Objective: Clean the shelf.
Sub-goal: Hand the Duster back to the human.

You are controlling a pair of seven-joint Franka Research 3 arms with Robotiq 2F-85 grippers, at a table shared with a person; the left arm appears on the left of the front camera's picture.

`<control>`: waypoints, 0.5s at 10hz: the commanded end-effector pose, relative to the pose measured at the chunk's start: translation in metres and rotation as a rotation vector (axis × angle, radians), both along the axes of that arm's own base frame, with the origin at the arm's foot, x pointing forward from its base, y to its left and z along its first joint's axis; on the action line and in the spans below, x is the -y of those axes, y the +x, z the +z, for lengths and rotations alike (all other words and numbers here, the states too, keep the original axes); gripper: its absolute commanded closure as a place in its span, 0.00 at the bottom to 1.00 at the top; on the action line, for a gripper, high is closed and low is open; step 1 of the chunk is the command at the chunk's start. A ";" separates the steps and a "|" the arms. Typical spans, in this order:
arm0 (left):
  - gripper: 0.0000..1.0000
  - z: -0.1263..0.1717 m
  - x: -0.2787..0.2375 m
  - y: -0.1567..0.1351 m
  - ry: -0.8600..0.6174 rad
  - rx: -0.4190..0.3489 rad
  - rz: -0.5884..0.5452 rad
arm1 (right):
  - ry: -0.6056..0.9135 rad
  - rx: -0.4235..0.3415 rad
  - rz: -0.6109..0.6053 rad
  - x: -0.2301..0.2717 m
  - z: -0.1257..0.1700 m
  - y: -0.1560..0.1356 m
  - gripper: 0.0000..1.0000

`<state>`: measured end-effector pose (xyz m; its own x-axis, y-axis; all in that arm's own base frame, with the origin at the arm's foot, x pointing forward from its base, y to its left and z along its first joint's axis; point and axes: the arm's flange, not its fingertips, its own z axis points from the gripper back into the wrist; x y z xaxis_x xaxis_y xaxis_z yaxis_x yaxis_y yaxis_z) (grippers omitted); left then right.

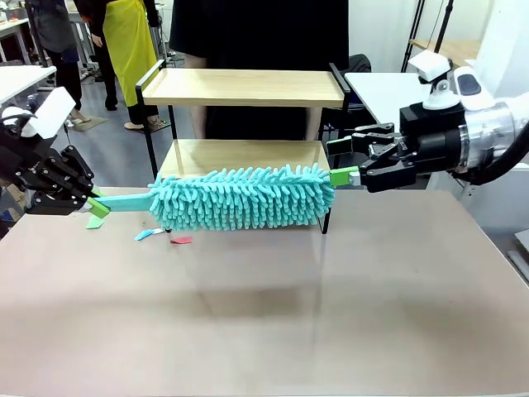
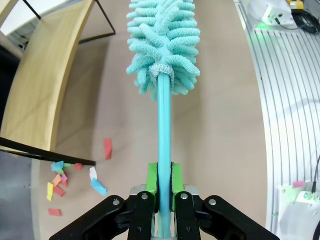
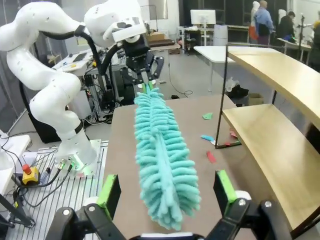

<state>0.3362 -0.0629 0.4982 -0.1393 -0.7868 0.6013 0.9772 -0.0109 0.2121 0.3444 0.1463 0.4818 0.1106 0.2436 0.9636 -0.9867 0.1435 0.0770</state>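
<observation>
On the counter (image 1: 264,314), the shelf (image 1: 248,87) stands rigid; left gripper (image 2: 164,182) jaws clamp the soft, light duster (image 1: 244,198) handle, right gripper (image 1: 347,161) jaws apart.

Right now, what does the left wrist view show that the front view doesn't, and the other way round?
Left wrist view alone: the left tool seen close up, green pads clamped on the teal duster's handle, and a cluster of coloured paper scraps on the table past the shelf's lower board.

Front view alone: the shelf's top board, a person standing behind it, and the right tool, open, at the duster's far tip.

Both: the fluffy duster head, the shelf, and a few scraps on the brown table.
</observation>
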 end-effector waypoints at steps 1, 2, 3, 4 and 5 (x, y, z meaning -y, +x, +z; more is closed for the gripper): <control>0.87 0.002 -0.001 0.001 -0.028 0.012 -0.018 | 0.081 -0.021 -0.058 -0.015 -0.022 0.026 0.00; 0.87 0.002 -0.001 0.001 -0.028 0.012 -0.018 | 0.101 -0.032 -0.066 -0.019 -0.031 0.028 0.00; 0.87 0.002 -0.001 0.001 -0.028 0.012 -0.018 | 0.133 -0.054 -0.037 -0.025 -0.038 0.028 0.00; 0.87 0.002 -0.001 0.001 -0.028 0.012 -0.018 | 0.155 -0.074 0.001 -0.032 -0.042 0.026 0.00; 0.87 0.002 -0.001 0.001 -0.028 0.012 -0.018 | 0.174 -0.092 0.036 -0.036 -0.046 0.024 0.00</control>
<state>0.3363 -0.0627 0.4981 -0.1399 -0.7868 0.6011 0.9771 -0.0115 0.2124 0.3650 0.1725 0.4352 0.2173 0.1191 0.9688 -0.9712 0.1254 0.2025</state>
